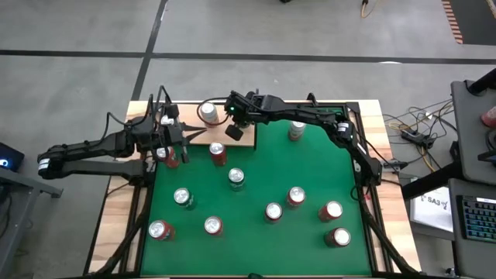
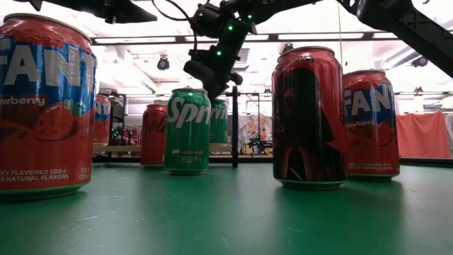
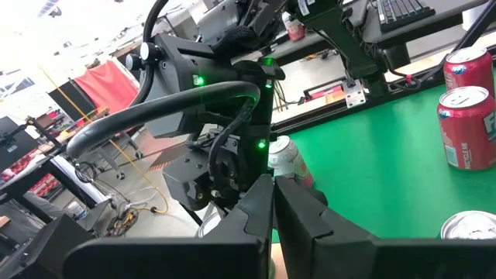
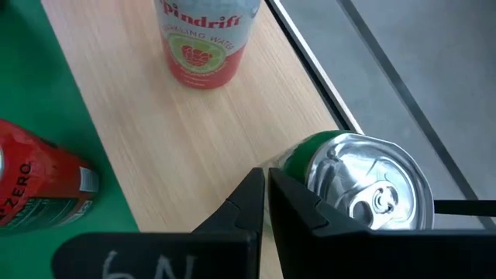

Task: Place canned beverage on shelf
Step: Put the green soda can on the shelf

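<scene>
Clenched empty, the right claw point(image 4: 265, 203) hovers beside a green can point(image 4: 364, 182) on the shelf point(image 4: 186, 147); likely rigid, slick, dentable, best gripped mid-wall.

Both arms are dark, jointed and matte, with looping black cables and small green indicator lights; the right gripper point(image 4: 263, 203) housing bears white handwritten marks.

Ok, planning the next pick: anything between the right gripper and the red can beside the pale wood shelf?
Nothing visible: only bare pale wood shelf lies between the shut right gripper and the red can on green felt.
</scene>
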`<state>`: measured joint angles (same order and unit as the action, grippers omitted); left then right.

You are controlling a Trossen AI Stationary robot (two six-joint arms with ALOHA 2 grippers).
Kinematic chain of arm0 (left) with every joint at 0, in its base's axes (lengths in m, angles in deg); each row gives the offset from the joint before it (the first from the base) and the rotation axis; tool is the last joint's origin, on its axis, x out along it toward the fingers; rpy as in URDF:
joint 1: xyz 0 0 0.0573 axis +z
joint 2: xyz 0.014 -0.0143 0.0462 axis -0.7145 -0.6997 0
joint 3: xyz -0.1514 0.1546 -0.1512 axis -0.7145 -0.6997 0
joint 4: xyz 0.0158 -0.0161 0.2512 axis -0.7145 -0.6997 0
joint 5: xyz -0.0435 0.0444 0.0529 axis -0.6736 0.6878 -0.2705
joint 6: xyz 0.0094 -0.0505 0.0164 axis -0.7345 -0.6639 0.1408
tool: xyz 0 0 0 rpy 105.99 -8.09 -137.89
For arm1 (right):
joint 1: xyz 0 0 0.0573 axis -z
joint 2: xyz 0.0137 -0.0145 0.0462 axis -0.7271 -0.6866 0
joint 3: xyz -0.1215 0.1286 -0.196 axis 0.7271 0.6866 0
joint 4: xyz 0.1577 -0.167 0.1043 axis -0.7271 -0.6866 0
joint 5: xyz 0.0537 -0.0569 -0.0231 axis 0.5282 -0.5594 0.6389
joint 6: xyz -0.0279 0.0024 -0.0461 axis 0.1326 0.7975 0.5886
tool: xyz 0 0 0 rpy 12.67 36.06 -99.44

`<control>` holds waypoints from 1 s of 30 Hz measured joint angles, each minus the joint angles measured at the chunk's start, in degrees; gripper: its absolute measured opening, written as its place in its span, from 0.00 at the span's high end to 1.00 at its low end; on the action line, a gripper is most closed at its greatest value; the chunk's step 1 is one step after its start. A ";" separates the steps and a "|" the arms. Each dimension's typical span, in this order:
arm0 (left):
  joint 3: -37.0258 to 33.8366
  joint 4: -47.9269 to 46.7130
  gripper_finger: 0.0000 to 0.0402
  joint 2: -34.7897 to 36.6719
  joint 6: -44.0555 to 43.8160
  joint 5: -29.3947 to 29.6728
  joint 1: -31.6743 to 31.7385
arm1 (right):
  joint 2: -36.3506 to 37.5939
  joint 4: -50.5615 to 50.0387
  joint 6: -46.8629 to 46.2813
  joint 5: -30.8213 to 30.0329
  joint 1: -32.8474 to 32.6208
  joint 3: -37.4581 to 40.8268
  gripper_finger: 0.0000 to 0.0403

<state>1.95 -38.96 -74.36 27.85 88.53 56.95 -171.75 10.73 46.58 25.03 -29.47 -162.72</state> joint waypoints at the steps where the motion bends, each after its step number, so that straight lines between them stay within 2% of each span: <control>1: 0.00 0.00 1.00 0.00 0.00 0.00 0.00 | 0.00 0.00 -0.01 0.00 -0.14 0.00 0.97; 10: 0.00 -0.02 1.00 0.00 0.00 0.00 0.00 | 0.70 -0.94 -0.63 0.22 -1.90 -1.10 0.97; 19: 0.00 -0.26 1.00 0.02 0.00 0.00 0.00 | 0.92 -11.93 -4.80 2.04 -2.13 -3.27 0.97; 30: 0.00 -0.37 1.00 0.02 0.02 0.00 0.00 | -0.04 -9.72 -3.93 1.54 0.79 -2.91 0.97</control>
<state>1.95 -39.33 -74.34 27.87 88.53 56.95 -171.80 1.01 42.65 26.57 -28.68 -165.63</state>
